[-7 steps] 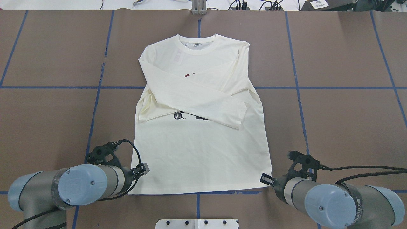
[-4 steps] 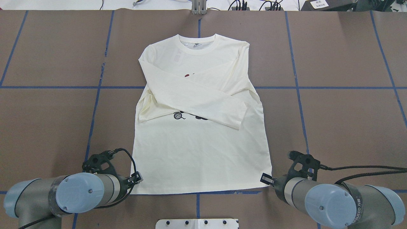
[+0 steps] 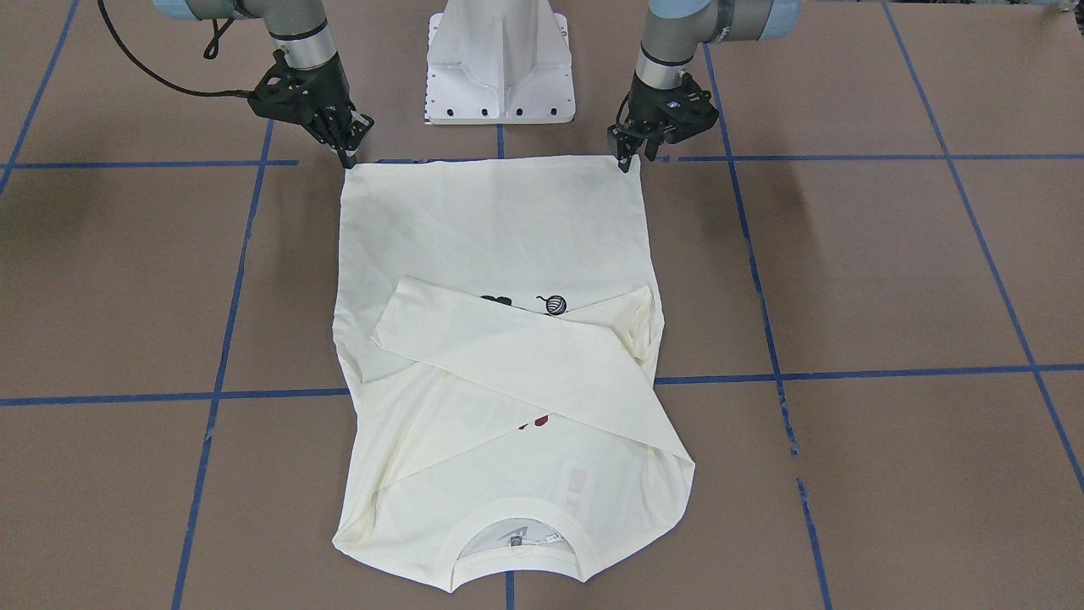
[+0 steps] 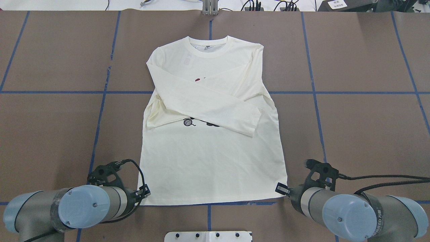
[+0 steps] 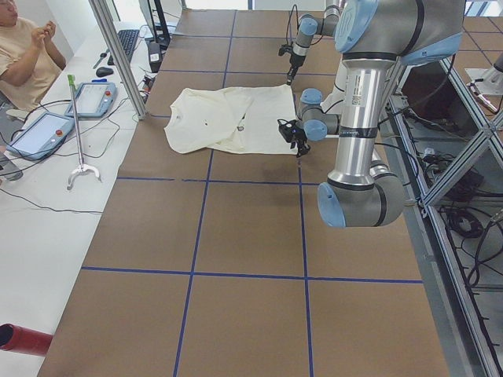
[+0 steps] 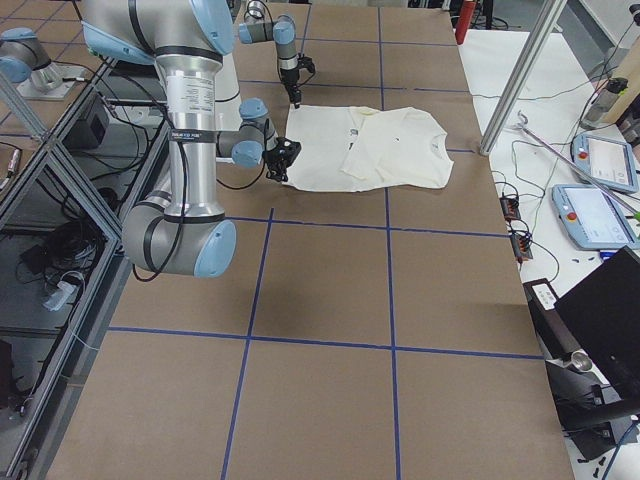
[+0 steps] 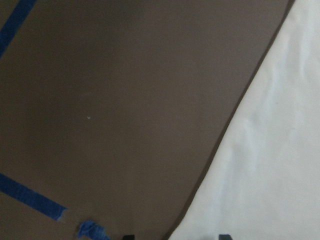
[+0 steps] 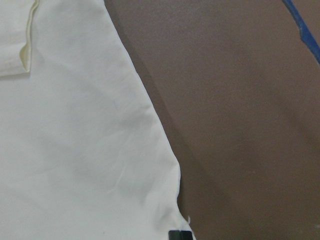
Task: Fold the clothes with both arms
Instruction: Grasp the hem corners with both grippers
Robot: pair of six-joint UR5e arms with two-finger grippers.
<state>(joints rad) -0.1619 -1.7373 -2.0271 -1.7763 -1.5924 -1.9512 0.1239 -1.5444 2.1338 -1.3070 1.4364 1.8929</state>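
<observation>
The cream long-sleeved shirt (image 4: pixel 211 164) lies flat on the brown table, neck at the far end and both sleeves crossed over the chest, hiding most of the print. My left gripper (image 4: pixel 145 193) is low at the hem's left corner (image 3: pixel 633 158), open; its fingertips (image 7: pixel 224 236) straddle the shirt's edge (image 7: pixel 270 165). My right gripper (image 4: pixel 281 189) sits at the hem's right corner (image 3: pixel 348 158), and its fingers look shut on that corner. One pad (image 8: pixel 180 234) touches the cloth (image 8: pixel 75 140).
The white pedestal base (image 3: pixel 500 68) stands just behind the hem. Blue tape lines (image 4: pixel 97 134) grid the brown table. Off the table's far side sit a person (image 5: pixel 23 55), pendants (image 5: pixel 47 129) and a metal post (image 5: pixel 118 55).
My left arm has drawn back toward the base and brought its gripper down to the hem's left corner. The right arm and the shirt have stayed still.
</observation>
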